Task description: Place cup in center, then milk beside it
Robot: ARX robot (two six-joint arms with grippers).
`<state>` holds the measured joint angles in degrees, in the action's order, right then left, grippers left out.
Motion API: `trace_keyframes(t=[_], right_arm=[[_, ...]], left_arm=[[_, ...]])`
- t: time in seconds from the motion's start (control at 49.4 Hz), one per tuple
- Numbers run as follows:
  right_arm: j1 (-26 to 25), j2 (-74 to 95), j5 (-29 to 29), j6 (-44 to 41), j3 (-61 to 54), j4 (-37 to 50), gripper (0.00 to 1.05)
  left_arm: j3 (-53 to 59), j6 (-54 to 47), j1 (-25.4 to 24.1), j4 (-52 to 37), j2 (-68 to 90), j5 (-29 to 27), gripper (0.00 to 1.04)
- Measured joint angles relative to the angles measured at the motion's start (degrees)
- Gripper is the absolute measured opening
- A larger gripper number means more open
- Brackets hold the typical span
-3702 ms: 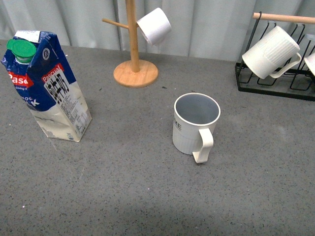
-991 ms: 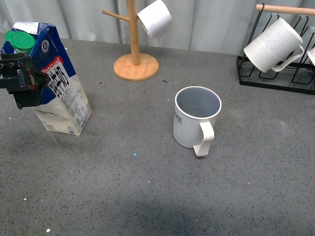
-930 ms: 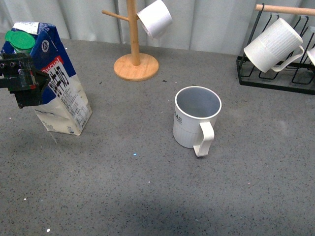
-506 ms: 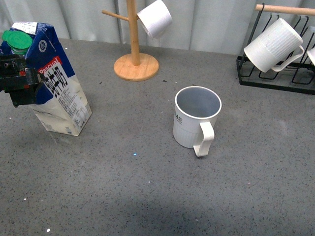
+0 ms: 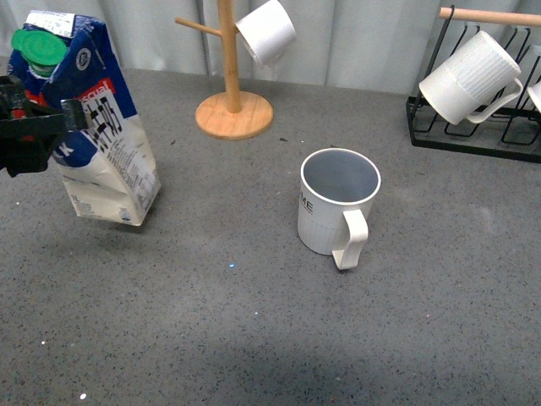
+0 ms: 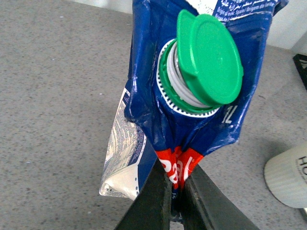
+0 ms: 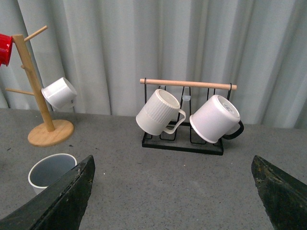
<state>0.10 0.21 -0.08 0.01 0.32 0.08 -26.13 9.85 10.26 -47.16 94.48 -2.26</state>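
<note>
Seeing glossy, creased milk carton (image 5: 106,135), round green cap (image 6: 208,57) up, tilted by the left edge of the speckled grey bench (image 5: 254,338). I note the left gripper (image 6: 175,196) reaching in level, pinched on its folded gable. Smooth off-white cup (image 5: 336,203) stands upright near bench centre, chunky handle toward me. Right gripper (image 7: 172,160) is spread wide.

- Soft, even light falls from above; the grey table (image 5: 254,338) looks matte, with a dim patch along its near edge.
- The milk (image 5: 110,161) casts a faint, blurry shadow beneath it.
- In the right wrist view, the right gripper's fingers (image 7: 62,201) look dark and soft-edged.
</note>
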Motion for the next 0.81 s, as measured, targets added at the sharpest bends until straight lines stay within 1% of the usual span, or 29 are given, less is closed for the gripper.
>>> trace_keyframes(t=[0.182,0.344,0.526,0.809], right_arm=[[0.00,0.00,0.00,0.00,0.00,0.00,0.95],[0.00,0.00,0.00,0.00,0.00,0.00,0.95],[-0.02,0.00,0.00,0.00,0.00,0.00,0.95],[-0.02,0.00,0.00,0.00,0.00,0.02,0.95]], left_arm=[[-1.44,4.74,8.28,-1.01,2.67,-5.35,0.04],[-4.57,7.72,13.55,-1.27,6.38,-7.96,0.04],[-6.97,9.20,15.91,-1.51,8.70,-9.20,0.04],[-8.13,11.17,17.22,-1.75,10.25,-9.84,0.04]])
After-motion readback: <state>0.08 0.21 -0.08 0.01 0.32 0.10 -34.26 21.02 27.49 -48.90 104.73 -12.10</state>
